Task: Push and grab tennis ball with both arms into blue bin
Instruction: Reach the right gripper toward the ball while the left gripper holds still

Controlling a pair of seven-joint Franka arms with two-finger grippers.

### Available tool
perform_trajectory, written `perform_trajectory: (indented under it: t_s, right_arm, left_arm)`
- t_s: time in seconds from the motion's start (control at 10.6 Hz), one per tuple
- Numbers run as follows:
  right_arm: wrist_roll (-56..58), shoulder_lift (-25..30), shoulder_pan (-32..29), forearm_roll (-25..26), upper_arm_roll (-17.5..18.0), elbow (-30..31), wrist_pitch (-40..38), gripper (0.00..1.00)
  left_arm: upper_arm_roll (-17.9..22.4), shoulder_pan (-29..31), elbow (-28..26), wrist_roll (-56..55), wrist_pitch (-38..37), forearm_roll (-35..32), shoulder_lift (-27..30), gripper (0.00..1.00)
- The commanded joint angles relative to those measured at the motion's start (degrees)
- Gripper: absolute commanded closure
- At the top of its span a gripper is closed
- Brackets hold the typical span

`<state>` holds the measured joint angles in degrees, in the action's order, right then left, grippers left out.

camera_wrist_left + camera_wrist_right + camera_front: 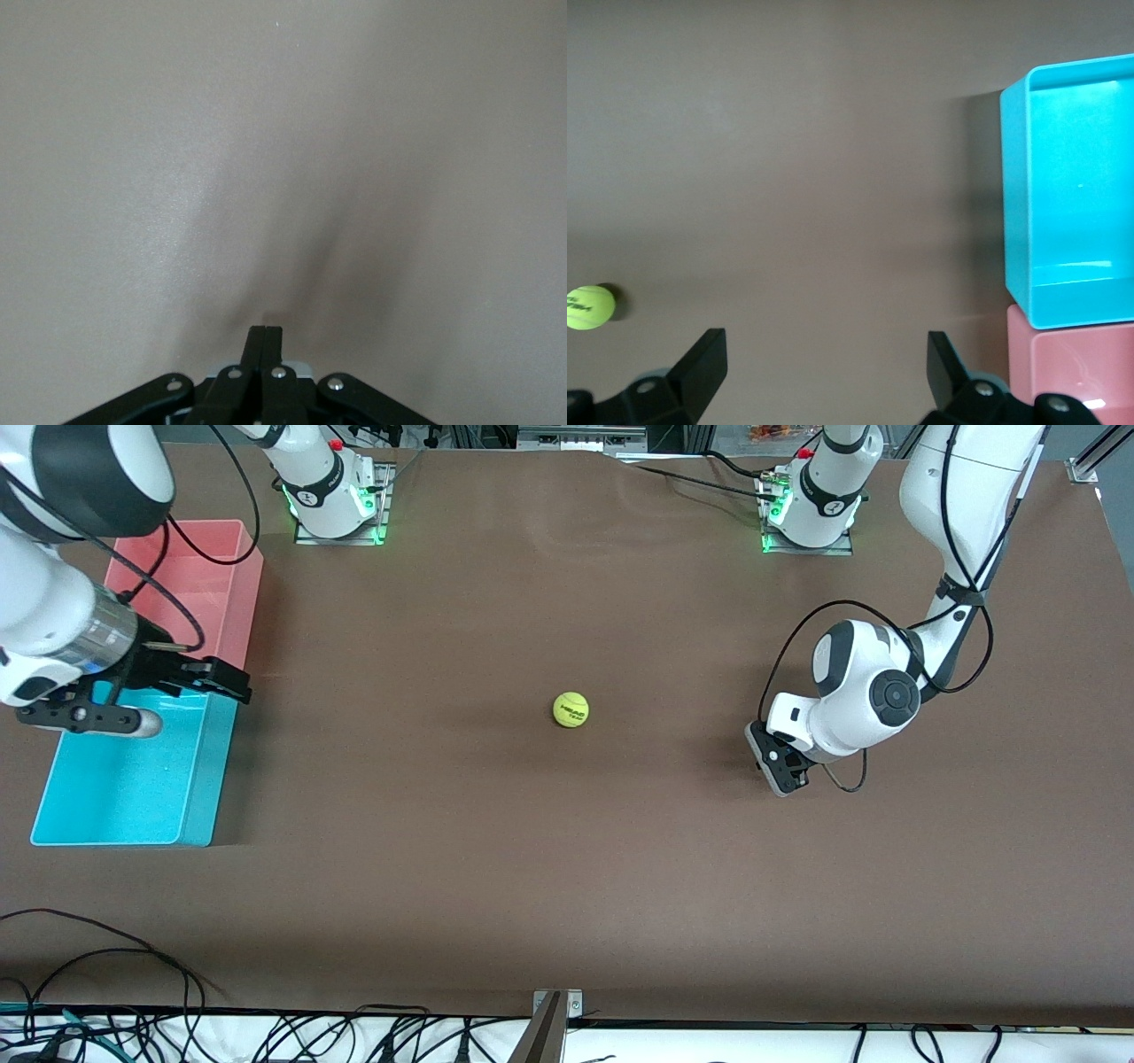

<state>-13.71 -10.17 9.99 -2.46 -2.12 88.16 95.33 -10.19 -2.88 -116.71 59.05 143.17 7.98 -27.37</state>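
The tennis ball (570, 709) lies alone on the brown table, about midway between the two arms; it also shows as the small yellow-green ball (590, 307) in the right wrist view. The blue bin (124, 788) stands at the right arm's end of the table. My right gripper (220, 678) hangs open and holds nothing, over the ball-side edge of the blue bin (1019, 221) where it meets the pink bin. My left gripper (780, 766) is shut on nothing, low over the table between the ball and the left arm's end. In the left wrist view the shut left gripper (266, 332) has only bare table before it.
A pink bin (248, 593) of the same size stands against the blue bin, farther from the front camera, and shows as the pink bin (1072, 363) in the right wrist view. Loose cables (106, 974) trail along the table's front edge.
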Motion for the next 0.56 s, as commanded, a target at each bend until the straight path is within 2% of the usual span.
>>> perform_trajectory:
  t_s: [0.0, 0.47]
  right_arm:
    - [-7.09, -0.81, 4.49, -0.88, -0.17, 1.22, 1.69, 0.0]
    - [-16.43, -5.72, 14.86, -0.53, -0.25, 1.75, 7.83, 0.0]
  left_arm:
    - [0.0, -0.02, 0.79, 0.45, -0.52, 1.07, -0.22, 1.0]
    - [0.0, -0.02, 0.79, 0.45, -0.52, 1.07, -0.22, 1.0]
